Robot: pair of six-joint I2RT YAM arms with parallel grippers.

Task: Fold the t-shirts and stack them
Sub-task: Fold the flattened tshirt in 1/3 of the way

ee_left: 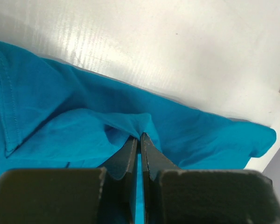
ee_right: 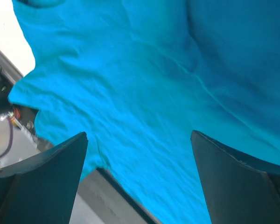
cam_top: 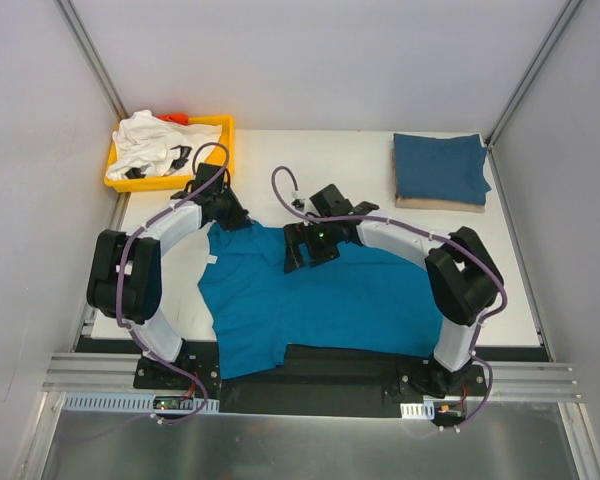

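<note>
A teal-blue t-shirt (cam_top: 320, 300) lies spread on the white table, its lower edge hanging over the near edge. My left gripper (cam_top: 230, 215) is at the shirt's far left corner and is shut on a pinch of its cloth (ee_left: 140, 128). My right gripper (cam_top: 305, 245) is open and hovers above the shirt's far edge near the middle; the teal cloth (ee_right: 144, 93) fills its view. A darker blue shirt (cam_top: 440, 168) lies folded at the far right. A white shirt with black marks (cam_top: 155, 145) is crumpled in the yellow tray.
The yellow tray (cam_top: 222, 135) stands at the table's far left corner, with something red (cam_top: 178, 118) at its back. A beige layer (cam_top: 438, 204) lies under the folded dark blue shirt. Grey walls close in on both sides.
</note>
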